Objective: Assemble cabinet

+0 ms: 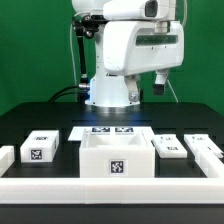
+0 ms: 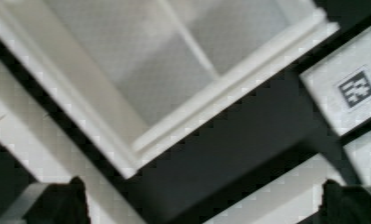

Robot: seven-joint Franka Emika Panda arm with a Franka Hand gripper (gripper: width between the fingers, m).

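**One cabinet body, three loose blocks, one gripper held open**

We see one cabinet body (image 1: 117, 160), a white open-topped box with a single tag on its front. It stands at the near middle of the black tabletop (image 1: 40, 120). Three smaller white blocks (image 1: 40, 148) lie beside it. One is toward the exterior view's left, and two toward its right. One marker board (image 1: 110, 131) lies just behind the body, and one robot arm (image 1: 130, 45) rises beyond. In the wrist view the gripper (image 2: 208, 205) hangs beside the body's open frame. Its two fingers (image 2: 57, 200) are spread apart and hold nothing.
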